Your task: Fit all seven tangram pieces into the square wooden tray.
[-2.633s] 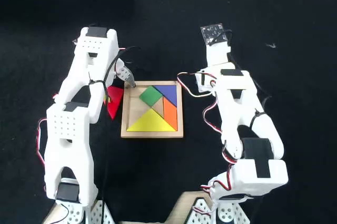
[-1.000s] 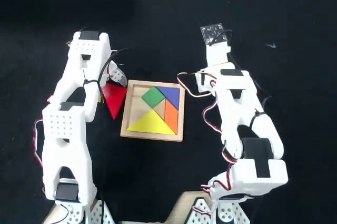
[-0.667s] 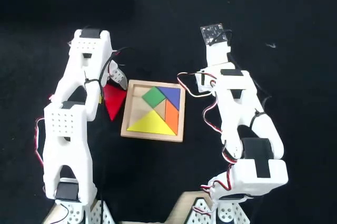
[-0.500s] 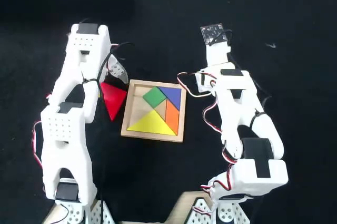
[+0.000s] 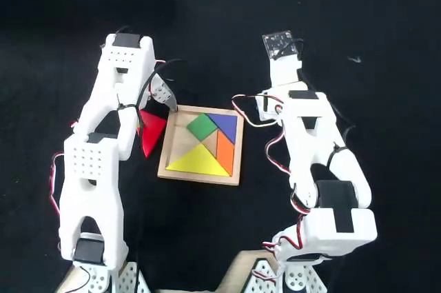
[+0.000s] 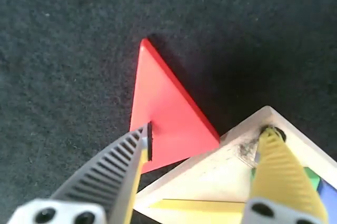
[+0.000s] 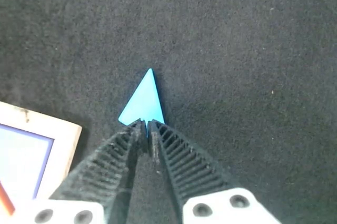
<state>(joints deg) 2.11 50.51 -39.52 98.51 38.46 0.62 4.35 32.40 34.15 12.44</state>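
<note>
The square wooden tray (image 5: 165, 169) holds a green square (image 5: 200, 126), a blue triangle (image 5: 222, 123), an orange piece (image 5: 222, 148) and a yellow triangle (image 5: 198, 161); its left part is bare wood. A red triangle (image 5: 152, 132) lies flat on the cloth against the tray's left side. My left gripper (image 5: 167, 102) is open over the tray's far left corner (image 6: 266, 116), with one finger over the red triangle (image 6: 160, 113). My right gripper (image 7: 146, 125) is shut, its tips at the base edge of a light blue triangle (image 7: 143, 101) lying just beyond the tray's corner (image 7: 39, 126).
Black cloth covers the whole table. The right arm (image 5: 306, 124) stands along the tray's right side and hides the cloth beneath it. A small black tag (image 5: 280, 43) sits on the far end of that arm.
The left arm has moved slightly right, still at the tray's far left corner, and now covers part of the red triangle. The right arm and the pieces in the tray have not moved.
</note>
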